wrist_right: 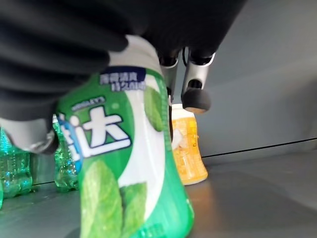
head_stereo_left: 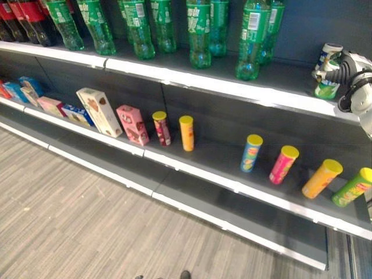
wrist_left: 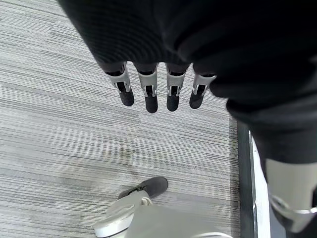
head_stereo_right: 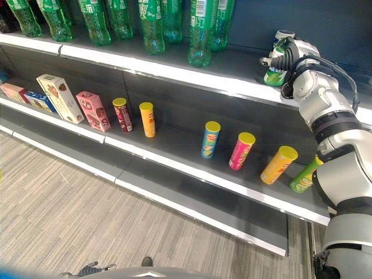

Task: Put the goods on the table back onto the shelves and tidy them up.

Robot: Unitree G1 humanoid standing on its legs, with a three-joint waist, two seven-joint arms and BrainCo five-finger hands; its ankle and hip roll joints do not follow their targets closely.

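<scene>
Green-white gum bottle [wrist_right: 126, 168] gripped in right hand [head_stereo_right: 289, 53], seemingly resting on top shelf [head_stereo_right: 174, 72].
Yellow bottle [wrist_right: 187, 148] just behind it; left hand [wrist_left: 158, 89] hangs relaxed, empty.

A green and white bottle [wrist_right: 129, 163] with leaf patterns is seen, a yellow bottle [wrist_right: 188, 148] behind it.

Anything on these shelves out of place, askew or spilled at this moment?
Nothing is spilled or toppled. On the middle shelf the cream box stands turned at an angle to the shelf edge. The right robot hand grips a green-and-white bottle on the top shelf.
</scene>
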